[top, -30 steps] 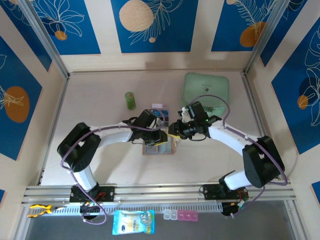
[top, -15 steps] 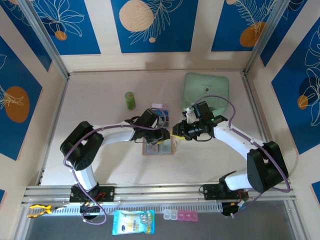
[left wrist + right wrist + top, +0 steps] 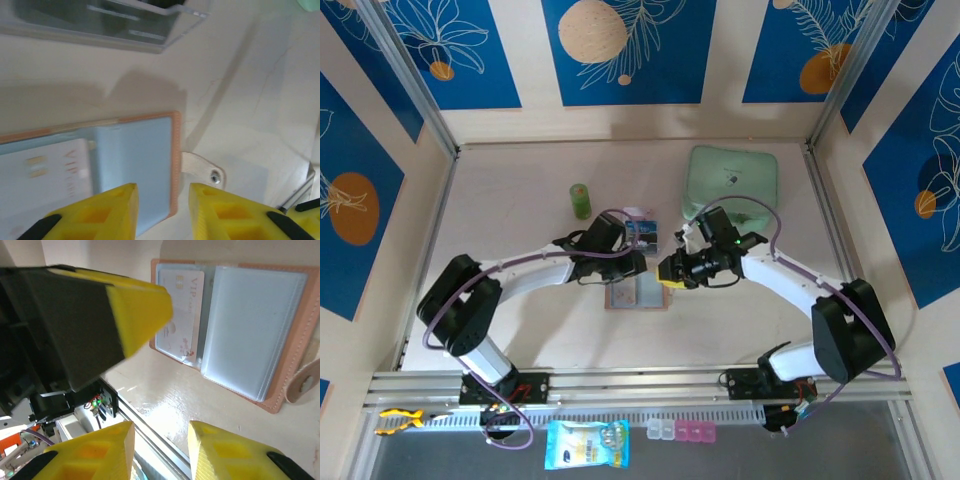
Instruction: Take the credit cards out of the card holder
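Left end effector narrowly parted, gripping nothing, low over open card holder at lower centre, snap tab just right. Right end effector likewise part-open, empty, below holder; left one's body crowding upper left. One credit card tucked in left pocket. Loose cards, green bottle, mint pouch higher up on bench.

Both arms bent inward, left tool and right tool nearly tip to tip, jaws slightly parted.
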